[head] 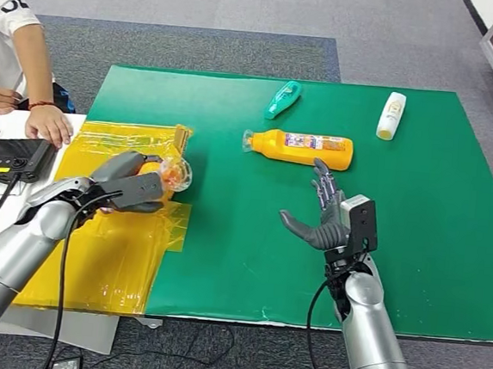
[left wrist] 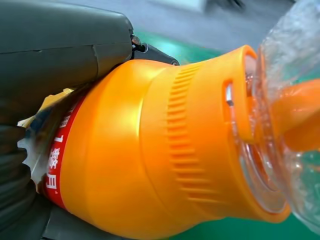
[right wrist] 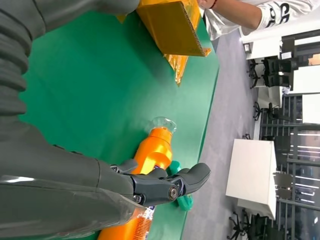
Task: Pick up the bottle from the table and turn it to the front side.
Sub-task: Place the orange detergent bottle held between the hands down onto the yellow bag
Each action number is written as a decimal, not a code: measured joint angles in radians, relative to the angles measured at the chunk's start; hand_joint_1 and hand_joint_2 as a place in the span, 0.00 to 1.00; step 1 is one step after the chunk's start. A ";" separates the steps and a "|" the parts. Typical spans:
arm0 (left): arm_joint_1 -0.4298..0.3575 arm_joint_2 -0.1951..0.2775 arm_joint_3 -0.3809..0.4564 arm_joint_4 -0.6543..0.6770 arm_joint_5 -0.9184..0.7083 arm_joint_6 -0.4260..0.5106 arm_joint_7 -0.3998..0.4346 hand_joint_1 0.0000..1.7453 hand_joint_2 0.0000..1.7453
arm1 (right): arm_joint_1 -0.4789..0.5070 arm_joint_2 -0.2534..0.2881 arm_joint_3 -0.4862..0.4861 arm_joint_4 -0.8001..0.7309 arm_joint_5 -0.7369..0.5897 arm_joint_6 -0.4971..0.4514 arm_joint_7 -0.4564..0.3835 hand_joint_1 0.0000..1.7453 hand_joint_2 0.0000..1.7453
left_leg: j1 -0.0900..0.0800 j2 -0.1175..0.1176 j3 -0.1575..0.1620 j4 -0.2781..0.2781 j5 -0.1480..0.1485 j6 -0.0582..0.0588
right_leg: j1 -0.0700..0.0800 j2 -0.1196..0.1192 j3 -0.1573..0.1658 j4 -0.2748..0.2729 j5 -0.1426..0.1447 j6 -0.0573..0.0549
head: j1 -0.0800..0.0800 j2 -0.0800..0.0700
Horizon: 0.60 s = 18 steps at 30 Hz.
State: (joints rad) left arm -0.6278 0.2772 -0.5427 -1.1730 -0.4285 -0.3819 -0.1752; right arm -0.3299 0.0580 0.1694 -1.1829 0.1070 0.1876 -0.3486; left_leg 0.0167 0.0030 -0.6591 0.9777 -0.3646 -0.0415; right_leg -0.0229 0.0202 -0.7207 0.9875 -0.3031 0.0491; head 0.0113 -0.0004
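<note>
Orange bottles number two: left hand (head: pixel 133 183) grips one (left wrist: pixel 151 150), right hand (head: pixel 322 221) spread open, holding nothing.

Grey carpet floor (head: pixel 259 13) around the table; a white cabinet (right wrist: pixel 252 176) and office chairs (right wrist: pixel 277 67) stand beyond.

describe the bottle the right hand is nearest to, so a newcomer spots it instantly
Start at the green mat and look to its far middle. The orange bottle lies there on its side, just beyond the open right hand, clear cap pointing toward the yellow sheet. The green bottle and white bottle near it are smaller and lie farther back.
</note>
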 joint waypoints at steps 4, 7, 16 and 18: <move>0.015 0.049 0.001 -0.007 0.316 -0.246 -0.140 1.00 1.00 | -0.021 0.000 0.007 0.021 -0.002 0.008 -0.005 0.00 1.00 | 0.000 0.000 0.000 0.000 0.000 0.000 | 0.000 0.000 0.000 0.000 0.000 0.000 | 0.000 0.000; 0.039 0.084 0.002 -0.016 0.457 -0.316 -0.154 1.00 1.00 | -0.041 0.001 0.019 0.039 -0.008 0.003 -0.006 0.00 1.00 | 0.000 0.000 0.000 0.000 0.000 0.000 | 0.000 0.000 0.000 0.000 -0.001 -0.001 | 0.000 0.000; 0.054 0.128 0.002 -0.019 0.535 -0.303 -0.122 1.00 1.00 | -0.058 0.002 0.047 0.070 -0.016 -0.020 -0.004 0.00 1.00 | 0.000 -0.001 0.000 0.000 0.001 0.000 | 0.000 0.000 0.001 0.000 0.000 0.000 | 0.000 0.000; 0.054 0.131 0.002 -0.019 0.536 -0.300 -0.120 1.00 1.00 | -0.062 0.002 0.050 0.074 -0.017 -0.021 -0.004 0.00 1.00 | 0.000 -0.001 0.000 0.000 0.001 0.000 | 0.000 0.000 0.001 0.000 0.000 0.000 | 0.000 0.000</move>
State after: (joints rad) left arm -0.5740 0.4079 -0.5409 -1.1925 0.1076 -0.6818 -0.2953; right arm -0.3923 0.0595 0.2196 -1.1090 0.0905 0.1662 -0.3529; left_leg 0.0170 0.0024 -0.6588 0.9777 -0.3640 -0.0415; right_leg -0.0228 0.0198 -0.7201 0.9878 -0.3033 0.0490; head 0.0114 -0.0002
